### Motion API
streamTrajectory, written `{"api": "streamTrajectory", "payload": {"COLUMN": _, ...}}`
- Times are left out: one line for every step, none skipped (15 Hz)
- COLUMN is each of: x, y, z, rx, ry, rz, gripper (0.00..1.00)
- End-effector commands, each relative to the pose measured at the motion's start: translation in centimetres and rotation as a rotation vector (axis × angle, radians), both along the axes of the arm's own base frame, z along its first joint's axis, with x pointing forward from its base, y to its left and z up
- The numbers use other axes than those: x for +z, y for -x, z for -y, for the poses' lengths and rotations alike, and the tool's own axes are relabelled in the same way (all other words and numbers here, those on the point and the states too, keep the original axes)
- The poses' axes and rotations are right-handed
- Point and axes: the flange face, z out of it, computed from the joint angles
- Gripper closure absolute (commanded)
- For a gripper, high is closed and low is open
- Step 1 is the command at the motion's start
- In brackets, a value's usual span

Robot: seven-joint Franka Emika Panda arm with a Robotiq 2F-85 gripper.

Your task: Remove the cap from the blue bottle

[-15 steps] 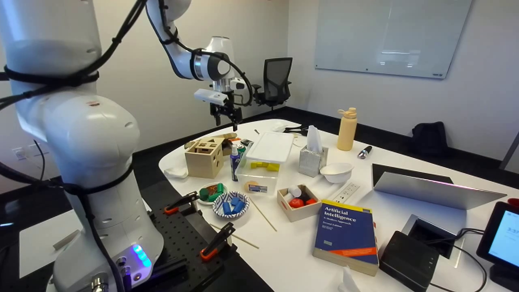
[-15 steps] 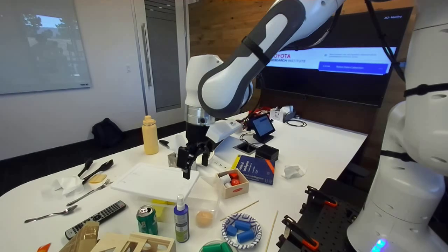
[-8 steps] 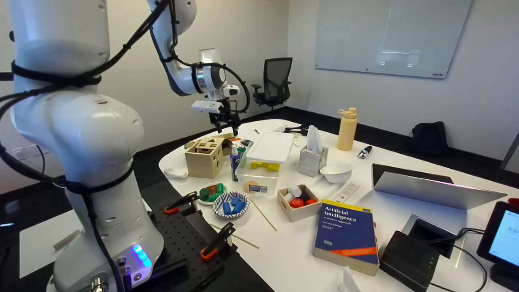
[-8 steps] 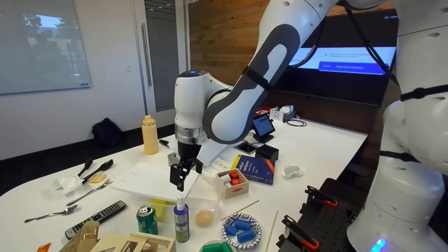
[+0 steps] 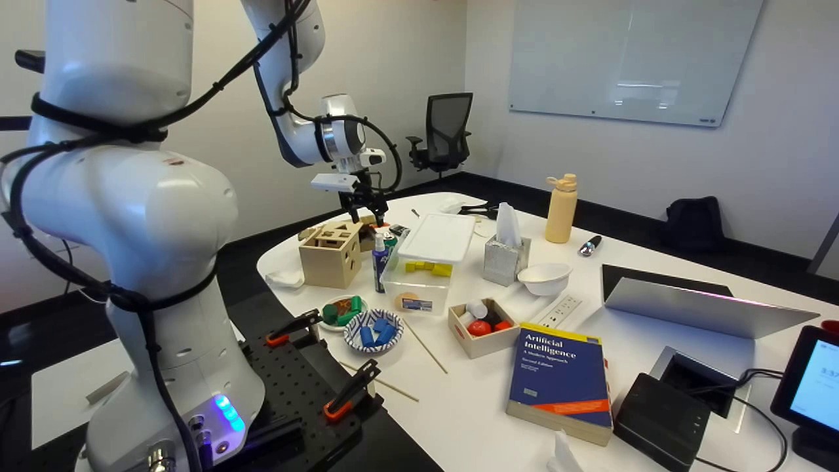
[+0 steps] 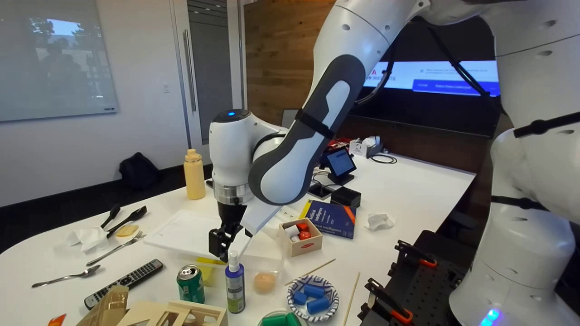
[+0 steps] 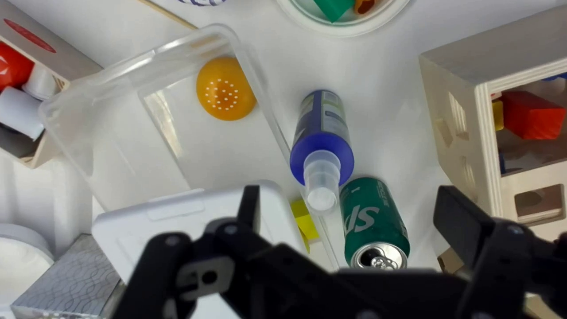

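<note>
Your gripper (image 7: 347, 204) has come down lower toward the white table (image 5: 459, 406) over the last half second, while the tabletop things lie where they were. It is released: the fingers (image 7: 250, 206) stand wide apart in the wrist view, with nothing clasped between them.

What you're after is the translucent cap (image 7: 322, 179), seated on top of the blue spray bottle (image 7: 321, 128). That bottle stands upright just beside the clear plastic bin (image 7: 212, 150), with the wooden shape-sorter box (image 5: 326, 267) on its other flank and the green soda can (image 7: 374, 217) near it.

Your next move turns on meeting the bottle's vertical long axis squarely. In the wrist view the cap shows between the fingers, closer to the one at that picture's left; the camera looks in aslant, so you probably shouldn't trust it alone for centring. In an exterior view a fingertip (image 6: 222, 251) appears just beside the cap's top, but you can't read from there how far behind or in front it is.

You look to be finishing the approach, the cap not yet gripped. Straddling it should call for a straight descent, then closing and an upward pull. Watch the bin's white lid (image 5: 438, 237) and the can: either could foul a finger on the way down.
</note>
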Motion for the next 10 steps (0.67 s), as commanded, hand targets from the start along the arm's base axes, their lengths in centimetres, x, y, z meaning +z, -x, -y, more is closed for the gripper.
{"api": "streamTrajectory", "payload": {"x": -1.4, "y": -1.5, "z": 0.2, "rx": -0.033, "ry": -0.014, "rz": 0.021, "gripper": 0.00}}
{"api": "streamTrajectory", "payload": {"x": -1.8, "y": -1.8, "z": 0.5, "rx": -0.040, "ry": -0.024, "rz": 0.020, "gripper": 0.00}}
{"api": "streamTrajectory", "payload": {"x": -2.3, "y": -2.1, "z": 0.8, "rx": -0.047, "ry": -0.028, "rz": 0.023, "gripper": 0.00}}
{"api": "streamTrajectory", "payload": {"x": -2.7, "y": -2.4, "z": 0.9, "rx": -0.053, "ry": -0.042, "rz": 0.021, "gripper": 0.00}}
{"api": "streamTrajectory", "payload": {"x": -3.0, "y": -2.6, "z": 1.0, "rx": -0.058, "ry": -0.049, "rz": 0.023, "gripper": 0.00}}
{"api": "streamTrajectory", "payload": {"x": -3.2, "y": -2.8, "z": 1.0, "rx": -0.063, "ry": -0.057, "rz": 0.027, "gripper": 0.00}}
{"api": "streamTrajectory", "payload": {"x": -3.5, "y": -2.9, "z": 1.0, "rx": -0.069, "ry": -0.063, "rz": 0.027, "gripper": 0.00}}
{"api": "streamTrajectory", "payload": {"x": -3.7, "y": -3.1, "z": 1.0, "rx": -0.074, "ry": -0.070, "rz": 0.029, "gripper": 0.00}}
{"api": "streamTrajectory", "payload": {"x": -3.9, "y": -3.2, "z": 0.9, "rx": -0.080, "ry": -0.078, "rz": 0.033, "gripper": 0.00}}
{"api": "streamTrajectory", "payload": {"x": -4.0, "y": -3.3, "z": 0.9, "rx": -0.085, "ry": -0.082, "rz": 0.033, "gripper": 0.00}}
